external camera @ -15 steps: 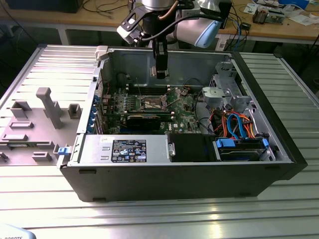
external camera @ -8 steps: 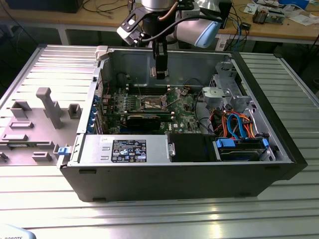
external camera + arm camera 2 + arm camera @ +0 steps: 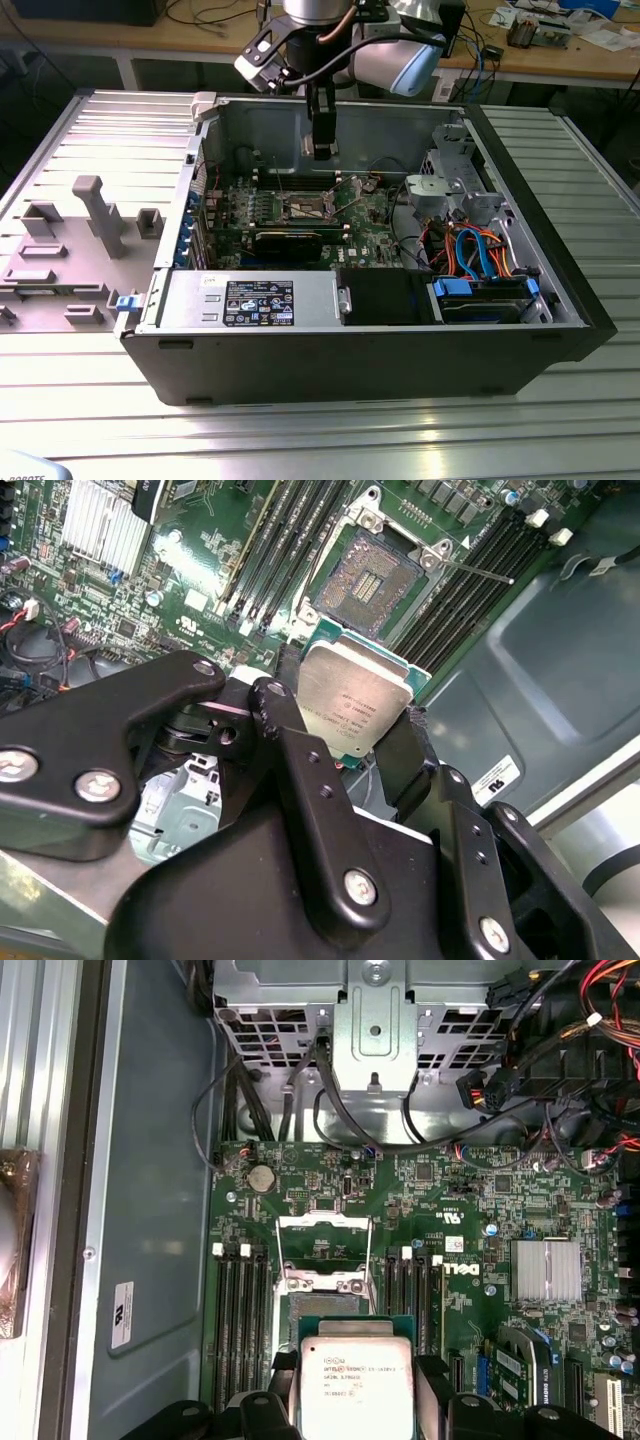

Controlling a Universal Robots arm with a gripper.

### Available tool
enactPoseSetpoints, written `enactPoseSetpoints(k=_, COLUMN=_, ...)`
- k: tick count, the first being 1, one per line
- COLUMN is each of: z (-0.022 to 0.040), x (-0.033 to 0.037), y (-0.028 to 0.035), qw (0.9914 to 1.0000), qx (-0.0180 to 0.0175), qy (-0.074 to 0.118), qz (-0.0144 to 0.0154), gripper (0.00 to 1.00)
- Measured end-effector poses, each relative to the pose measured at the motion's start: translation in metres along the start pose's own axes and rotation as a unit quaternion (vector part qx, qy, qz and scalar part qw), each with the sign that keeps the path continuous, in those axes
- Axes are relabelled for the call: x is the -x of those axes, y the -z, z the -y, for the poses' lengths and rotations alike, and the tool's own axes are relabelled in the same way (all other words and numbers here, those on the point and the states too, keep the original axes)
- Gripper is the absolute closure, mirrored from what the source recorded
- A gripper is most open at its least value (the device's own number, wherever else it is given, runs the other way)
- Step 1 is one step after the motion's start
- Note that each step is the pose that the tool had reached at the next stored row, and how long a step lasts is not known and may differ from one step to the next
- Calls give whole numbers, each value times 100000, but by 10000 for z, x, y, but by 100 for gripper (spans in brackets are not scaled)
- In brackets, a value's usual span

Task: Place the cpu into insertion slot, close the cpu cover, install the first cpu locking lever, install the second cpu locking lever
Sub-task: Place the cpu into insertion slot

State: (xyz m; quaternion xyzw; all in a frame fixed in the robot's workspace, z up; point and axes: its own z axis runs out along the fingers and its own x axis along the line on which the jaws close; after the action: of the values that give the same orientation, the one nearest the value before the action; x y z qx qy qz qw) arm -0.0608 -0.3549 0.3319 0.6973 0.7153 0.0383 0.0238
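The cpu (image 3: 355,700) is topped with brushed silver-grey metal of dull sheen and edged in green laminate. The gripper (image 3: 348,718) is finished in smooth, semi-matt black and studded with bright metal screw heads. The insertion slot (image 3: 378,572) is noted as dark and matt, rimmed in silvery metal. The cpu cover (image 3: 322,1280) is formed of thin bright sheet metal. The board (image 3: 440,1200) is lacquered green, faintly glossy. The case wall (image 3: 160,1160) is painted matt grey. The desk (image 3: 300,430) is ribbed, reflective metal.

Cpu (image 3: 357,1388) pinched in black gripper (image 3: 356,1405), silver top facing camera, edges gripped on two opposite sides. Hovering above green board (image 3: 470,1222). Cpu cover (image 3: 323,1222) flipped open, just beyond insertion slot (image 3: 322,1305); slot partly hidden behind cpu. Memory slots (image 3: 240,1320) flanking socket. Finned heatsink (image 3: 545,1270) further out. Metal drive cage (image 3: 372,1020), black cables (image 3: 245,1110) past board edge.
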Motion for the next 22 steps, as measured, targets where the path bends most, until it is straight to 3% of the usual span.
enactPoseSetpoints(k=22, z=7, x=1, y=-53, qw=100000, qx=0, qy=1, qz=0, gripper=45)
